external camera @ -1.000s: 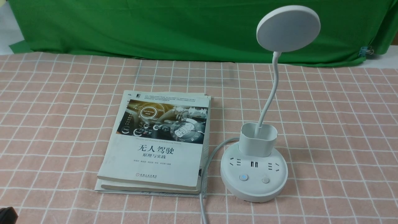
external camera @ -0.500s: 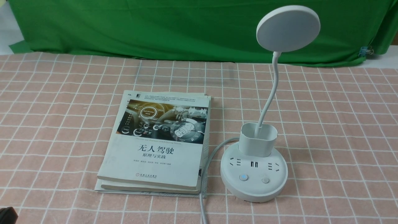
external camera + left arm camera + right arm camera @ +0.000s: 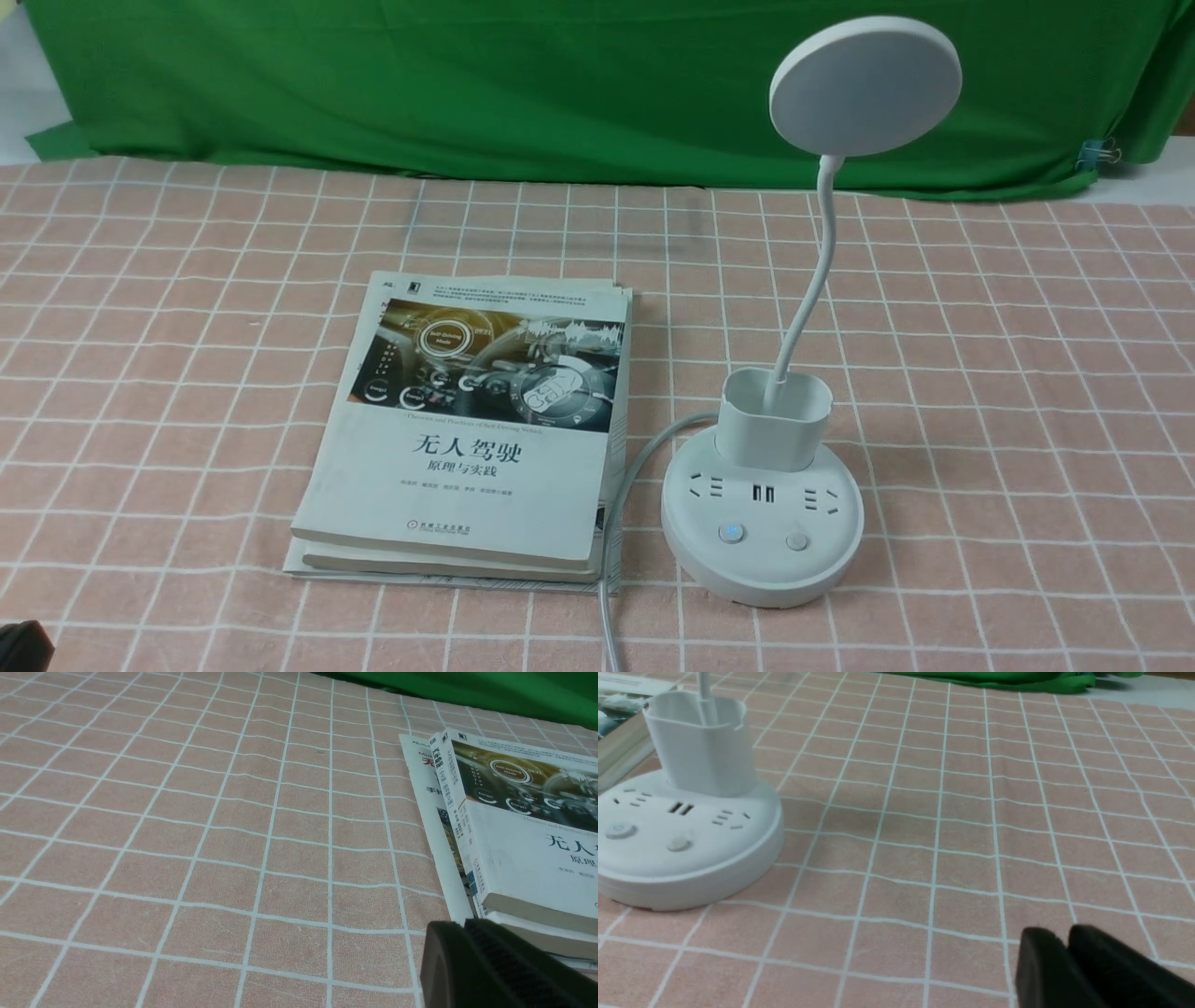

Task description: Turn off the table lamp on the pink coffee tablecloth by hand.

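From the front, we see the table lamp (image 3: 763,523) standing on the pink coffee tablecloth (image 3: 1008,392) covering the desk, just right of stacked books (image 3: 467,439); its left button (image 3: 731,533) glows blue. By the left wrist, the left tool (image 3: 490,966) looks pressed together beside the books (image 3: 518,826). By the right wrist, the right tool (image 3: 1069,970) looks partly open, well apart from the lamp (image 3: 686,826).

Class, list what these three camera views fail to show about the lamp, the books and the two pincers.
- Table lamp: the disc's unlit face points toward us in the front view; the right wrist view crops it off.
- Lower book: its cover lies under the top book.
- Left pincer and right pincer: the frame edge cuts them; only the left one's fingers appear closed together.
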`<state>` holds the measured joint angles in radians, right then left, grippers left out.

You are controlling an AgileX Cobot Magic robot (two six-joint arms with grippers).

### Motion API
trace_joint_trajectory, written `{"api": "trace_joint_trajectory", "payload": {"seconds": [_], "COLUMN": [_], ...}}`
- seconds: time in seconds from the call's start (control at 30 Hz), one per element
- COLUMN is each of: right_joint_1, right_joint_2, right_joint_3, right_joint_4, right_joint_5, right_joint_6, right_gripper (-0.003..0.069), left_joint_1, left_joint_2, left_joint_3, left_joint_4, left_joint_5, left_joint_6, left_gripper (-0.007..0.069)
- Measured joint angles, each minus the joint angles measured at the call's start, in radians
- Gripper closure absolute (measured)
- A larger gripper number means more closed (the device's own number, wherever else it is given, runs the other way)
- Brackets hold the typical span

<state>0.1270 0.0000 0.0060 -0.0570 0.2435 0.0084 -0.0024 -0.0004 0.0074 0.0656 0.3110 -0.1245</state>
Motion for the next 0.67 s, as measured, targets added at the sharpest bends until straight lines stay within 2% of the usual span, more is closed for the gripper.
{"api": "trace_joint_trajectory", "payload": {"seconds": [0.67], "right_joint_1": [0.000], "right_joint_2": [0.000], "right_joint_3": [0.000], "right_joint_4": [0.001], "right_joint_5": [0.000], "right_joint_6": [0.000], "right_gripper": [0.0481], "left_joint_1": [0.000], "left_joint_2": [0.000], "left_joint_3": [0.000], "left_joint_4": [0.000], "left_joint_5": [0.000], "left_joint_6": [0.000], "left_gripper": [0.0618]}}
